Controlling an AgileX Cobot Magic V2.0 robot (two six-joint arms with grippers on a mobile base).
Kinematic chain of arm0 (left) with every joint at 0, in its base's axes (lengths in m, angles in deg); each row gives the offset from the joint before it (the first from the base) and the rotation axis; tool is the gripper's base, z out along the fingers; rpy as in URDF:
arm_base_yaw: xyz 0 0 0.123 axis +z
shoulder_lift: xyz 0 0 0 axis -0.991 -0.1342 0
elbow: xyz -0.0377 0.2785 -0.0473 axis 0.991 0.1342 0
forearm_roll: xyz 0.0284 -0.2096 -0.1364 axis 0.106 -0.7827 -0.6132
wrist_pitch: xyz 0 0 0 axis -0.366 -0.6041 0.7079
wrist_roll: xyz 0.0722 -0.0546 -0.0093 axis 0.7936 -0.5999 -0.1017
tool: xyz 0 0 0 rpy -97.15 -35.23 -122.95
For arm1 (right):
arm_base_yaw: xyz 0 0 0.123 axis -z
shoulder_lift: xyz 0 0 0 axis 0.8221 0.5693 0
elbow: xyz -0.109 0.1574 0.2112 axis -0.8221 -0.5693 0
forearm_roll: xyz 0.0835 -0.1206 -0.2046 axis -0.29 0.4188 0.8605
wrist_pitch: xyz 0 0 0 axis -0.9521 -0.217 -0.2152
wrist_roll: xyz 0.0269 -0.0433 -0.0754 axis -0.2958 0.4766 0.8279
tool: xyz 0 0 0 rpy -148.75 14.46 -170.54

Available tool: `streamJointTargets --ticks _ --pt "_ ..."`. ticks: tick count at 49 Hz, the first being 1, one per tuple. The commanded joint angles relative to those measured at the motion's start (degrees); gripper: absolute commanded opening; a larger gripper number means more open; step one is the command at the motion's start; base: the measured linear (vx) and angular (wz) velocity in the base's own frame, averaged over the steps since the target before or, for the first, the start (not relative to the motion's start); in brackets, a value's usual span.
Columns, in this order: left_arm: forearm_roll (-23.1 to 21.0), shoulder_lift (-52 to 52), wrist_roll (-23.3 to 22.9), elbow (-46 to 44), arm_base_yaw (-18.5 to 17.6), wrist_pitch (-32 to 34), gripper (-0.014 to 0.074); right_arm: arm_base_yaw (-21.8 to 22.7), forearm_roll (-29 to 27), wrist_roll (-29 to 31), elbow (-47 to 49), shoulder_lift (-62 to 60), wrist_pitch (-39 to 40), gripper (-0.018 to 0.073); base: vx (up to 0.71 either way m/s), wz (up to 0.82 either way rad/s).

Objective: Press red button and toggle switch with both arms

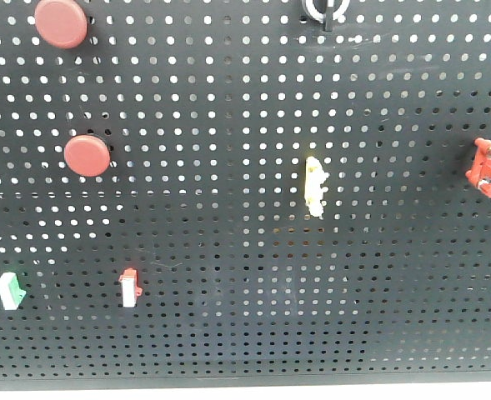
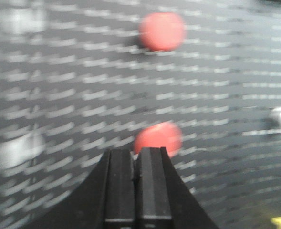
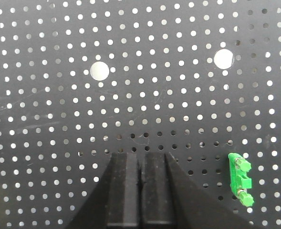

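My left fingers point(image 2: 125, 164) are shut tight with nothing between them. That view is blurry. The lower red button point(image 2: 158, 138) sits just past their tips, and the upper red button point(image 2: 162, 31) is higher on the black board point(image 2: 59, 95). My right fingers point(image 3: 129, 167) are together too, near a green piece point(image 3: 239, 179). In the front view, a red and white switch point(image 1: 129, 287) sits low on the board.

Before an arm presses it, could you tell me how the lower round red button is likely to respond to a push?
Mounted on the pegboard, the lower red button probably sinks straight in rather than sliding or tipping. Its smooth-looking face might let the shut left pincer skid if off-centre.
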Motion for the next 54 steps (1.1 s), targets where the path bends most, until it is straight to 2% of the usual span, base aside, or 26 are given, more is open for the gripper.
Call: streamJointTargets --ticks 1,7,18,54 --pt "0.1 -2.9 0.1 -3.6 -2.1 4.0 0.0002 0.2 0.0 0.2 1.9 0.6 4.8 0.0 0.0 0.0" --pt "0.0 -6.0 0.1 -4.5 -2.7 5.3 0.0002 0.2 0.0 0.1 1.9 0.6 4.8 0.0 0.0 0.0" --pt "0.0 -9.7 0.1 -4.7 -2.7 11.9 0.0002 0.2 0.0 0.1 1.9 0.6 4.8 0.0 0.0 0.0" --pt "0.0 -13.1 -0.4 -4.7 -2.7 16.4 0.0002 0.2 0.0 0.1 1.9 0.6 4.4 0.0 0.0 0.0"
